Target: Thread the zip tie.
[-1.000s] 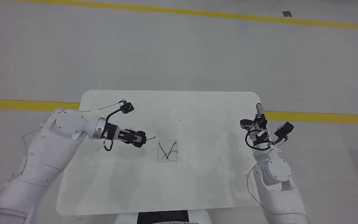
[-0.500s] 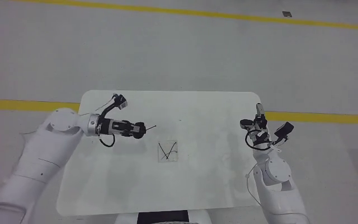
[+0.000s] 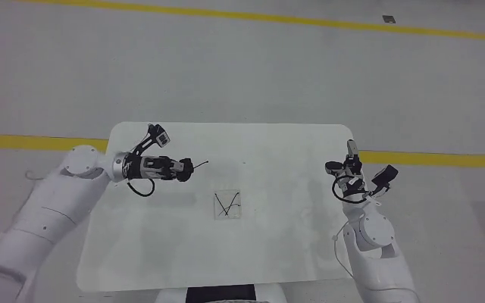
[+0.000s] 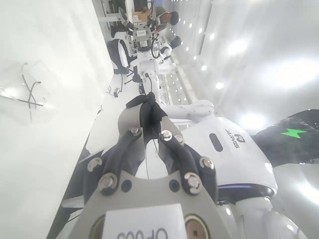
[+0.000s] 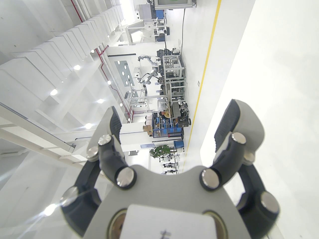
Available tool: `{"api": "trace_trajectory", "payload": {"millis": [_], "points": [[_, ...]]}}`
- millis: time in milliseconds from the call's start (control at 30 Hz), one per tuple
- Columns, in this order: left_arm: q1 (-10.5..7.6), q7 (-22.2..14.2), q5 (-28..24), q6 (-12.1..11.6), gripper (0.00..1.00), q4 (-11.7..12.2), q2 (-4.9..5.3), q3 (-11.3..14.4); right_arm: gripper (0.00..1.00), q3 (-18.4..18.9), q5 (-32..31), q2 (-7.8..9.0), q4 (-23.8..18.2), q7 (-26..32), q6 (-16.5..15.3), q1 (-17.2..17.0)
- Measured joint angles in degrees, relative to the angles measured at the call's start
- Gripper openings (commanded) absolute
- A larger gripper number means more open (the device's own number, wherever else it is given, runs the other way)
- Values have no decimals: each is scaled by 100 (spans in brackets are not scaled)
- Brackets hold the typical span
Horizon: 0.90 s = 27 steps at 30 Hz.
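My left gripper (image 3: 186, 168) hovers over the left half of the white table (image 3: 288, 242), shut on a thin black zip tie (image 3: 198, 163) whose free end pokes out toward the table's middle. In the left wrist view the same gripper (image 4: 147, 109) has its fingers pressed together, and the tie's strand (image 4: 147, 162) runs back between them. A small clear tray (image 3: 227, 204) at the table's centre holds more black zip ties (image 4: 30, 95), crossed over each other. My right gripper (image 3: 345, 157) stands at the table's right edge; it (image 5: 172, 123) is open with nothing in it.
The yellow floor line (image 3: 30, 142) passes behind the table on both sides. Bare tabletop surrounds the tray. Other robots and workstations stand far off in the room (image 5: 169, 75).
My left gripper has moved from beside the tray toward the table's back left, turning its wrist and carrying the zip tie along. The right arm has stayed still.
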Motion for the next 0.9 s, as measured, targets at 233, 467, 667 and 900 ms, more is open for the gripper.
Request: {"api": "trace_trajectory", "payload": {"millis": [233,467,667,900], "points": [[1,0,2,0,0,1,-1,-3,100,0,0,0,0,0,0,0],[1,0,2,0,0,1,-1,-2,100,0,0,0,0,0,0,0],[1,0,2,0,0,1,-1,-2,100,-191,-375,11,-64,418,57,137],[1,0,2,0,0,1,-1,-2,100,-909,-1751,54,-110,1710,108,633]]}}
